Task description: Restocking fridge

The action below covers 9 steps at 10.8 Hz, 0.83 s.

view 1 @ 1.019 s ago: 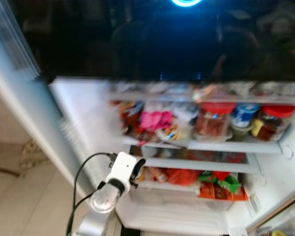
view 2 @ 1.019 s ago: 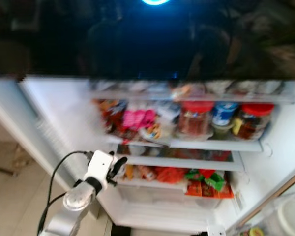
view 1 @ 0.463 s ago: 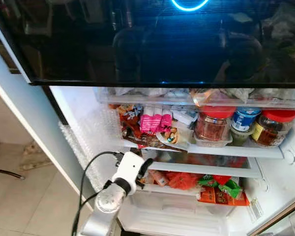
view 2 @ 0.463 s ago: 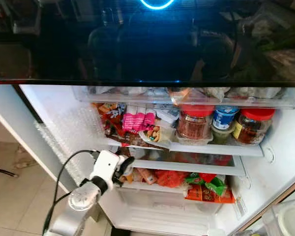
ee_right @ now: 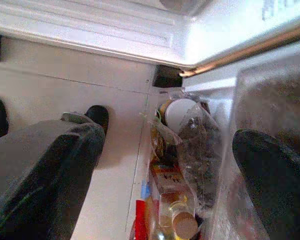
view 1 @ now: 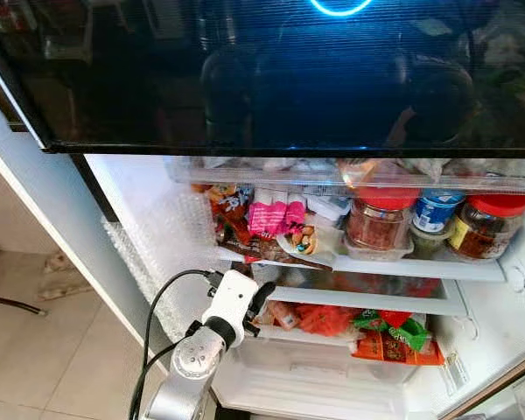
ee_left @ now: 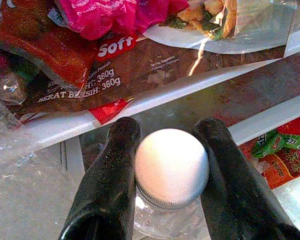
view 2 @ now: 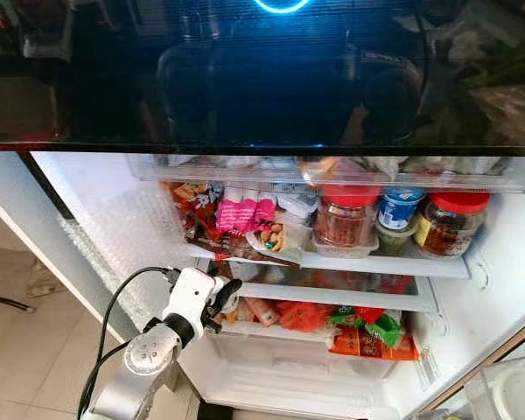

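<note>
The fridge (view 1: 157, 227) stands open in front of me. My left gripper (view 1: 259, 300) reaches in at the left end of the lower shelf (view 1: 367, 300). In the left wrist view the left gripper (ee_left: 167, 127) is shut on a clear bottle with a white screw cap (ee_left: 171, 167), one black finger (ee_left: 112, 170) on each side of the cap. The bottle sits just below the upper shelf's edge (ee_left: 140, 102), under brown and red packets (ee_left: 90, 75). My right gripper (ee_right: 165, 150) hangs low beside the fridge base, open, with nothing between its fingers.
The upper shelf holds a pink packet (view 1: 276, 214), two red-lidded jars (view 1: 381, 219) and a blue-lidded tub (view 1: 437, 210). Red and green packets (view 1: 389, 332) fill the lower shelf above a white drawer (view 1: 315, 376). A glossy black door panel (view 1: 262, 79) overhangs. A clear bag of items (ee_right: 182, 165) sits in the fridge door's storage.
The view has steadied from a blur and shifted a little. My left gripper stays shut on the bottle at the lower shelf's left end, edged slightly inward.
</note>
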Motion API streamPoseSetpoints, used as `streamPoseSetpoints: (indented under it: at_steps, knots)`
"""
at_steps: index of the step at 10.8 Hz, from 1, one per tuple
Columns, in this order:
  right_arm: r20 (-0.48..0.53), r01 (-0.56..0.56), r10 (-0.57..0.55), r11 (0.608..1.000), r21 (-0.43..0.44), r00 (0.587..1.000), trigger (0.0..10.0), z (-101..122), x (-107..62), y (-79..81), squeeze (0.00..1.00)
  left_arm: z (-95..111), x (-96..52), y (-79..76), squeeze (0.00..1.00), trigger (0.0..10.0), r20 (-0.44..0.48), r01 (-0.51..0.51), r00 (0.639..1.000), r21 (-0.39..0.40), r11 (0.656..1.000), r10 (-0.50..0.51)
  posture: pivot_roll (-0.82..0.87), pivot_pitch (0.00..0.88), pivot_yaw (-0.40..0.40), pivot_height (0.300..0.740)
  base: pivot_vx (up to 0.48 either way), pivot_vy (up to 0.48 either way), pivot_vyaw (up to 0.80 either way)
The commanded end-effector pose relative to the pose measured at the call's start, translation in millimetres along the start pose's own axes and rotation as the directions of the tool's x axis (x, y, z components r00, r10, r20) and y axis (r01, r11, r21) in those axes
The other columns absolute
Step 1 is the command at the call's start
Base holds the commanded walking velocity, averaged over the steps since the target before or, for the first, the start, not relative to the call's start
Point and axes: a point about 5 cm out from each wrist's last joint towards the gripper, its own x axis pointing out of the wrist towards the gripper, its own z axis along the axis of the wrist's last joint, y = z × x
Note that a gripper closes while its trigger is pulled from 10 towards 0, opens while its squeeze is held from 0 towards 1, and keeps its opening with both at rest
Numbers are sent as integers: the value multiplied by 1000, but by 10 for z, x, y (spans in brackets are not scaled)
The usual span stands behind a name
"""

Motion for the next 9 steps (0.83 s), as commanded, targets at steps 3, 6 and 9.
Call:
streamPoseSetpoints:
  at_steps: [3,6,9]
  knots:
    - [11,-60,62,987,-149,998,10000,5,-5,111,0,-4,21,-33,0,10000,-2,24,1000,36,999,-24,38,0,35,740,0,0,0]
    - [14,-71,74,984,-161,997,10000,3,-8,138,0,-6,19,-34,0,10000,-4,29,1000,41,999,-28,35,0,37,720,0,0,0]
    - [15,-76,79,984,-161,997,10000,2,-8,142,0,-8,21,-55,0,10000,-4,38,999,52,998,-38,34,0,37,691,0,0,0]
